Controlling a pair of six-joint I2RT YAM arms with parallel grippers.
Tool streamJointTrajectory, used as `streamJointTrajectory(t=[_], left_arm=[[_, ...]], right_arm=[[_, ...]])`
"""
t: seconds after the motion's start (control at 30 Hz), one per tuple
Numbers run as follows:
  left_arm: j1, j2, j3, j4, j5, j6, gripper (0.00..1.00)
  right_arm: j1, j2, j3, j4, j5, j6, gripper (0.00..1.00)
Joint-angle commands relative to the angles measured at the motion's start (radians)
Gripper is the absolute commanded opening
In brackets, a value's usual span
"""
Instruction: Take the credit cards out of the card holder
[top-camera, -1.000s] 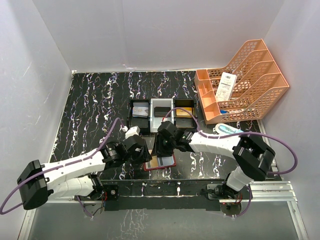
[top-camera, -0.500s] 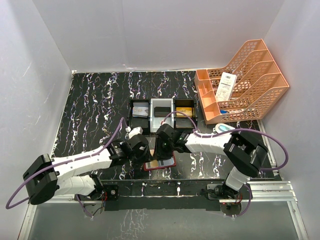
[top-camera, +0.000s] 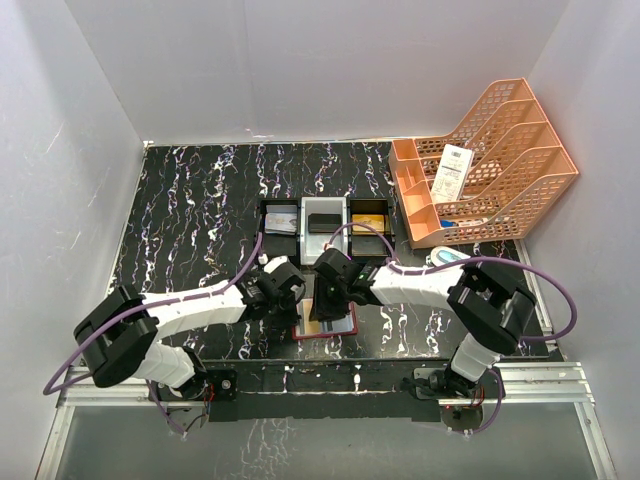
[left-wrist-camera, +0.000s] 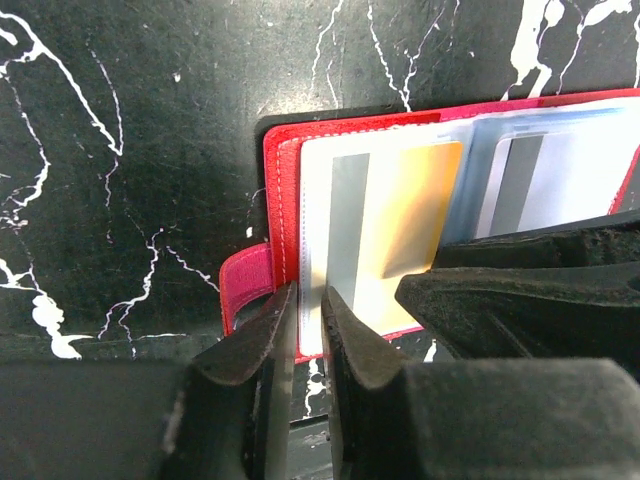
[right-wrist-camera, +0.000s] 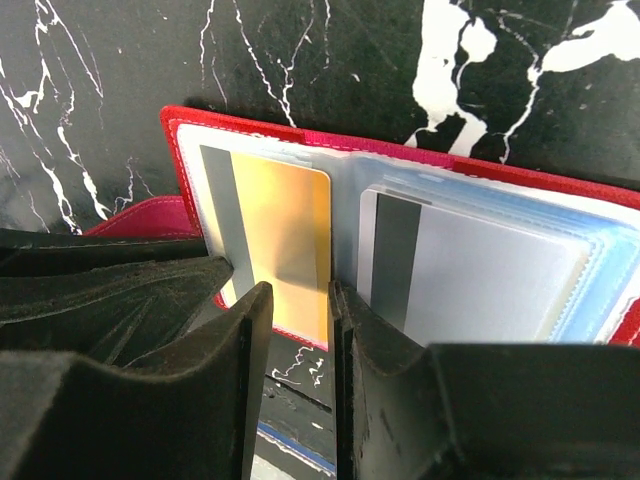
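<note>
The dark-red card holder (left-wrist-camera: 282, 190) is laid open and flat on the black marbled table (top-camera: 180, 200) near its front edge, its snap tab (left-wrist-camera: 245, 285) stuck out sideways, and an orange-gold credit card (left-wrist-camera: 415, 210) and a silvery light-blue credit card (right-wrist-camera: 490, 285), each grey-striped, are seen tucked in clear sleeves on facing pages.

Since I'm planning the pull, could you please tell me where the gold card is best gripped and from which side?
Probably by its right long edge, approached from the spine's side. The gold card lies flat in the open holder, with its right long edge exposed towards the spine.
</note>
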Motion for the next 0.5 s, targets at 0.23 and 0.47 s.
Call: streamJointTrajectory(t=[0.23,0.47], left_arm=[[0.001,0.057,-0.014,-0.037,0.014,0.016,0.11],[0.002,0.066,-0.019,-0.022,0.027,0.019,0.10]], right_arm=[[-0.007,-0.061,0.062,-0.101,0.101,-0.012,0.28],[-0.007,-0.001,0.041,-0.106,0.099,-0.002,0.26]])
